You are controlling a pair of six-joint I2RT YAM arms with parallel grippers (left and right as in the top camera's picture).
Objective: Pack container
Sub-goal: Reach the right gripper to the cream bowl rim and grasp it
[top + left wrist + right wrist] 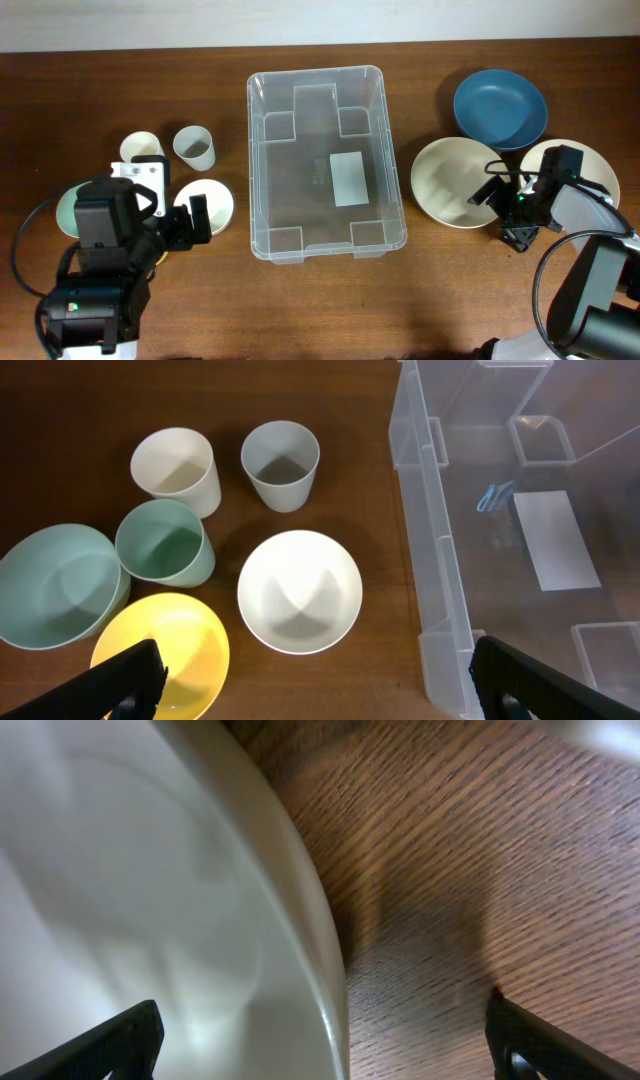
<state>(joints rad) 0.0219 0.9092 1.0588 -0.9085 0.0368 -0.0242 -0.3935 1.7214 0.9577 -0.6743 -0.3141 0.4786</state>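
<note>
The clear container (290, 175) stands empty at the table's middle, a white label (348, 178) on its base; its left wall shows in the left wrist view (430, 540). My left gripper (178, 222) is open and empty, hovering over a yellow bowl (160, 650) and a white bowl (300, 590), left of the container. My right gripper (492, 190) is open and low, its fingers either side of the right rim of a cream bowl (445, 180). That rim (300, 920) curves down the right wrist view between the fingers (325, 1055).
Left of the container stand a cream cup (175, 470), a grey cup (280, 465), a green cup (165, 545) and a green bowl (55, 585). On the right lie a blue bowl (500, 105) and another cream dish (592, 165), partly under my right arm.
</note>
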